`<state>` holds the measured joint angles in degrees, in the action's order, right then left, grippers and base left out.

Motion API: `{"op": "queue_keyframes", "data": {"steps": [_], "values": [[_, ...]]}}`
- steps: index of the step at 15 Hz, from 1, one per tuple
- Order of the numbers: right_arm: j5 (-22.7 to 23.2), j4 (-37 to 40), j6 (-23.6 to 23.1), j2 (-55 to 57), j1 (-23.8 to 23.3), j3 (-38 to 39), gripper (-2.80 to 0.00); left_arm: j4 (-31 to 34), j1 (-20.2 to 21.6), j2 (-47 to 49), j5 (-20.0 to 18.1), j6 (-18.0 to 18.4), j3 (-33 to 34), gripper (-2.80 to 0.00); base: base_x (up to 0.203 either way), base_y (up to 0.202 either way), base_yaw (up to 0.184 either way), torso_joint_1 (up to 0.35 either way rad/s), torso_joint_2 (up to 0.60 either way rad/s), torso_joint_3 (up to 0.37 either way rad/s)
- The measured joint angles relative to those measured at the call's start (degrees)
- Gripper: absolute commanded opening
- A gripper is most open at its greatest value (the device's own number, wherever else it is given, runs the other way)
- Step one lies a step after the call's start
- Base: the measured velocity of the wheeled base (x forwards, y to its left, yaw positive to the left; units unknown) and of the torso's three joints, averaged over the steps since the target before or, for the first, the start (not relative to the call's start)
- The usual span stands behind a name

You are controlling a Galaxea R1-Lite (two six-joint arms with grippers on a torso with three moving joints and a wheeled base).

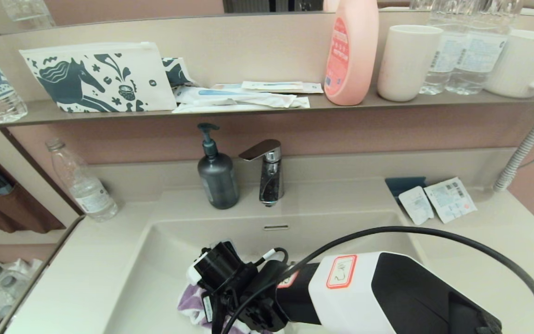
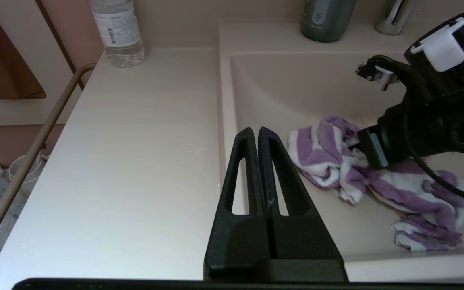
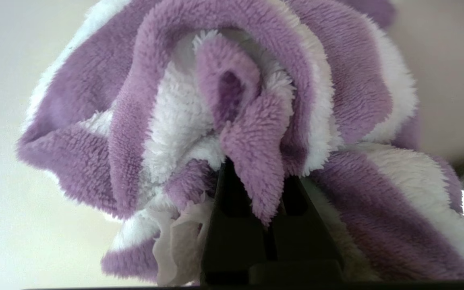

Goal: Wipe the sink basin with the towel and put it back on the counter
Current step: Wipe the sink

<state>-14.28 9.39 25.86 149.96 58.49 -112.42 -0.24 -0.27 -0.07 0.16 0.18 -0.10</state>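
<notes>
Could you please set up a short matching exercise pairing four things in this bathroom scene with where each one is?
Things:
1. towel
2. pink bottle
3. soap dispenser
4. clear water bottle

Places:
A. on the counter, left of the basin
B. beside the faucet
C. on the shelf, next to a white cup
D. in the sink basin, gripped by the right gripper

Pairs: 1-D, 2-C, 3-B, 4-A
</notes>
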Motion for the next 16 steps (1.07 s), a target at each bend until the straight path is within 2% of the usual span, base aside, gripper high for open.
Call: {"op": "queue_keyframes", "data": {"steps": [3,8,16], "values": [[-8.8,-5.8,-5.6,1.8,-1.7,-0.2,-2.80,0.0,0.0,0.0,0.0,0.0,0.0,-2.80,0.000,0.000,0.000,0.000,0.00,0.000],[-16.5,2.9,-4.5,1.7,-4.3,1.1,-2.80,0.0,0.0,0.0,0.0,0.0,0.0,-2.80,0.000,0.000,0.000,0.000,0.00,0.000],[-19.0,3.5,-4.0,-5.4,-9.3,16.5,-2.80,0.0,0.0,0.0,0.0,0.0,0.0,-2.80,0.000,0.000,0.000,0.000,0.00,0.000]]}}
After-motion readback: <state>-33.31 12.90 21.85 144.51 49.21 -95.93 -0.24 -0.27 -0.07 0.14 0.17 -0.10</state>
